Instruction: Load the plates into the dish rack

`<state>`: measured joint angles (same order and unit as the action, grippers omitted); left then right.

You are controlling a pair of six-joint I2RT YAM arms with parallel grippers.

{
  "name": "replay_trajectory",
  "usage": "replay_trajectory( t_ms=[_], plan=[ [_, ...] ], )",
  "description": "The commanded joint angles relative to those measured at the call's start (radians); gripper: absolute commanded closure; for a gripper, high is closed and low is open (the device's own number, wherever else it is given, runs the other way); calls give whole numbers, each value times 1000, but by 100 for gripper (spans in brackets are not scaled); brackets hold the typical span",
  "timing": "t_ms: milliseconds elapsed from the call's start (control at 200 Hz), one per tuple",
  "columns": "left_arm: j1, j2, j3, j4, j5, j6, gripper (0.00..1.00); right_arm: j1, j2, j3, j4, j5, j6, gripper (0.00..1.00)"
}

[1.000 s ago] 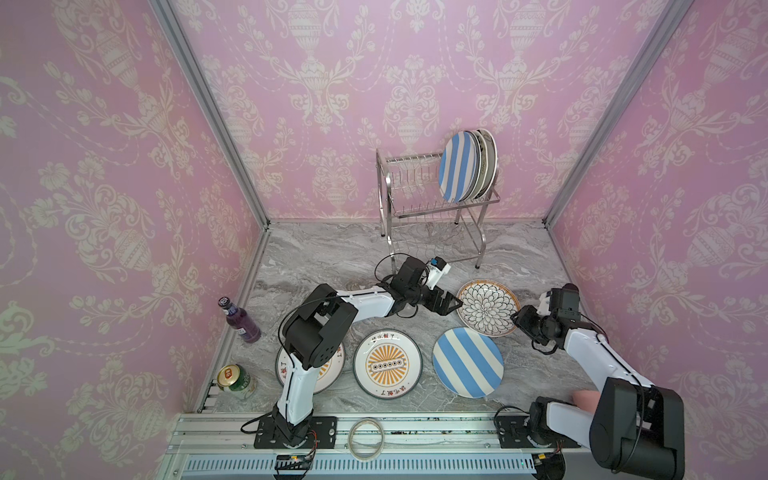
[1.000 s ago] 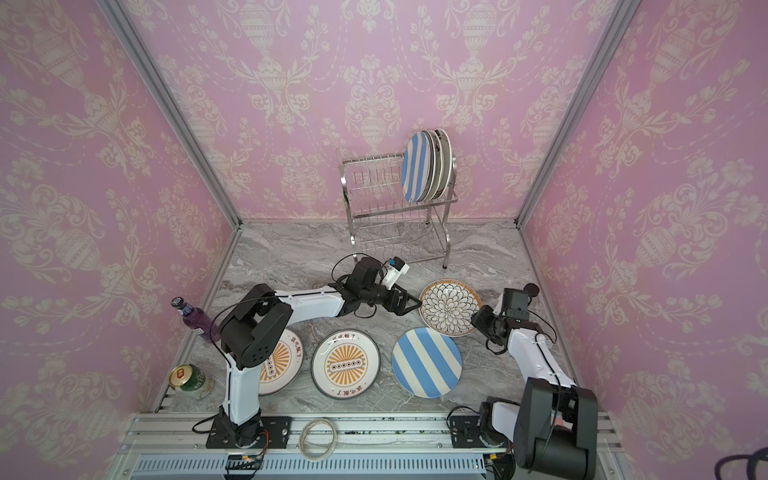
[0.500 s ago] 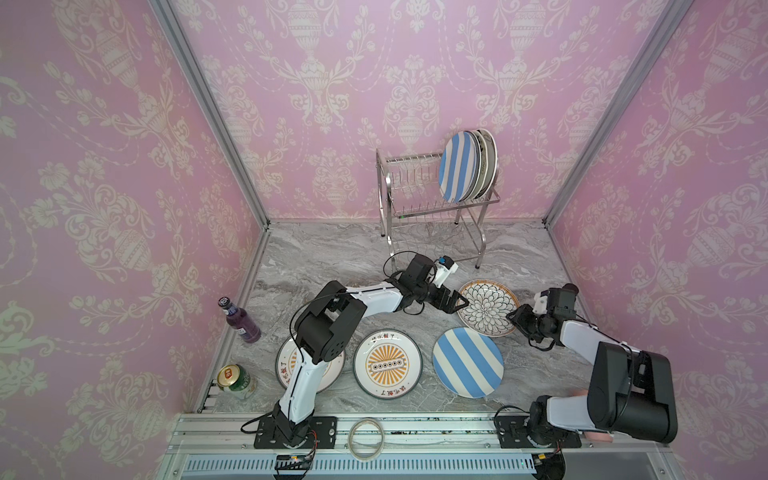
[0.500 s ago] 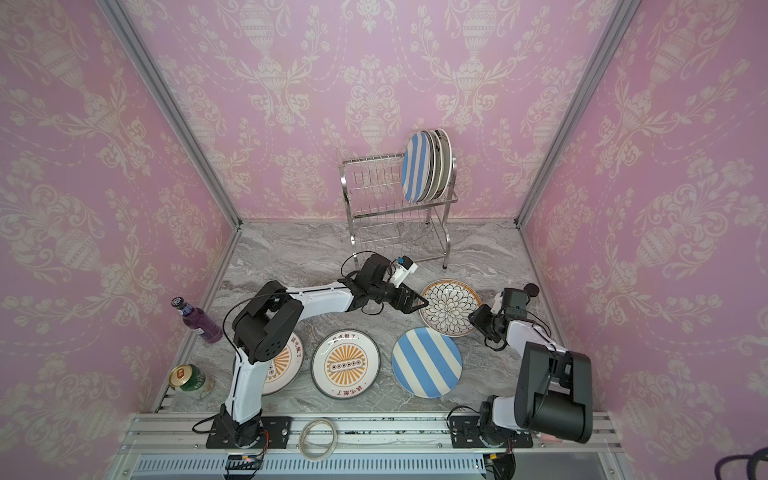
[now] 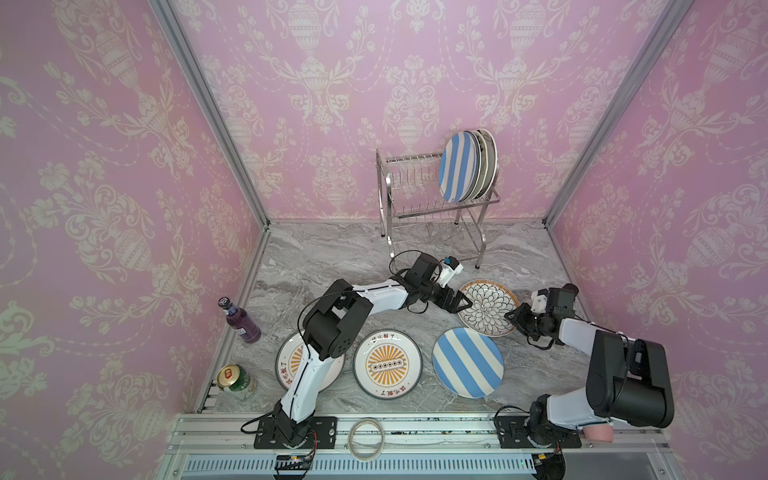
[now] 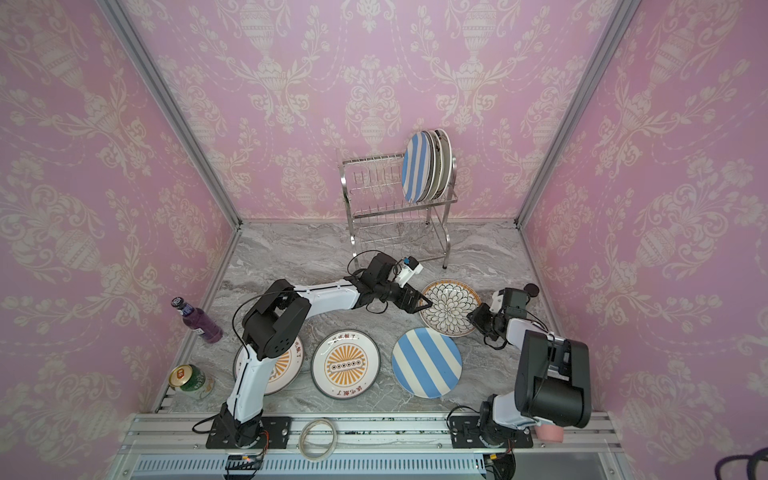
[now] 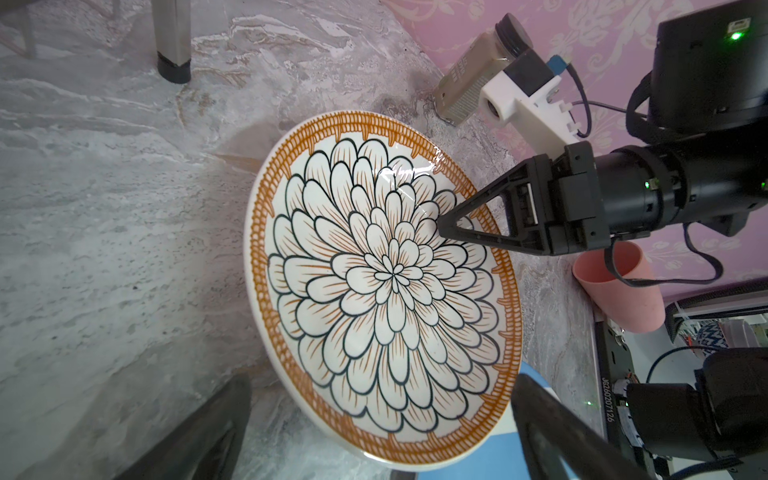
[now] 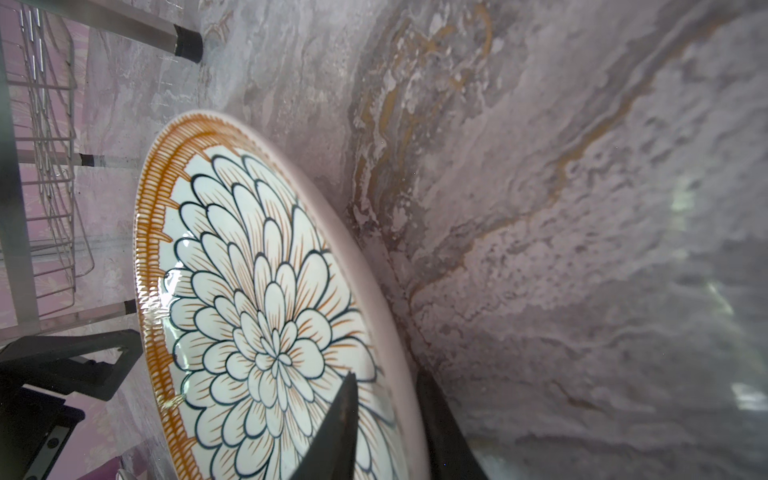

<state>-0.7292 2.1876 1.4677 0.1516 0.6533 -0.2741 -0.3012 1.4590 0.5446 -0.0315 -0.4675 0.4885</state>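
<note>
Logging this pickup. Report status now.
Left jaws open beside petal plate. Right jaws closing on its rim. Dish rack has free slots; path looks clear.

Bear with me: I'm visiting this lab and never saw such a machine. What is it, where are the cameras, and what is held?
Two robot arms are mounted at the front of a marble table. The two wide pictures look down from overhead; the two close-ups come from cameras on the arms' wrists. On the table lie a petal plate, a striped plate and two sunburst plates; a bottle and a can sit aside. More plates stand in the dish rack. The right claw is closing on the petal plate's rim; the left claw is open at its opposite edge, holding nothing.
</note>
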Motion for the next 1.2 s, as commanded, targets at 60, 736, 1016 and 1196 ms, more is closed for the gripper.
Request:
replay_trajectory(
  t_ms=[60,736,1016,1196],
  plan=[
    [-15,13,21,-19,34,20,1,2,0,16,-11,-4,-19,85],
    [28,-301,-100,-24,-138,56,1,45,-298,182,-344,251,-135,100],
    [105,-561,-247,-52,-236,125,1,228,-460,359,-546,392,-170,100],
    [223,-758,-347,-19,-212,39,1,428,-482,501,-636,424,-195,100]
  ],
)
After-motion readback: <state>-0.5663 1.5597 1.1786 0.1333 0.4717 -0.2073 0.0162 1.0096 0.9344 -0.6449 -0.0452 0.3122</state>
